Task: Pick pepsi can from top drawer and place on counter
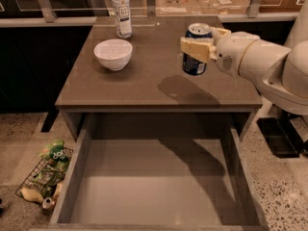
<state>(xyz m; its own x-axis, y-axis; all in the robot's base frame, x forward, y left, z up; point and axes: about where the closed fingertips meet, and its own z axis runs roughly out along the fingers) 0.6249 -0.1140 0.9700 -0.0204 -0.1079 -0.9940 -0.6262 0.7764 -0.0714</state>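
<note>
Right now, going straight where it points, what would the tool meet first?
Probably the white bowl: the tool, shut on the pepsi can, points toward it above the counter, but height is unclear.
</note>
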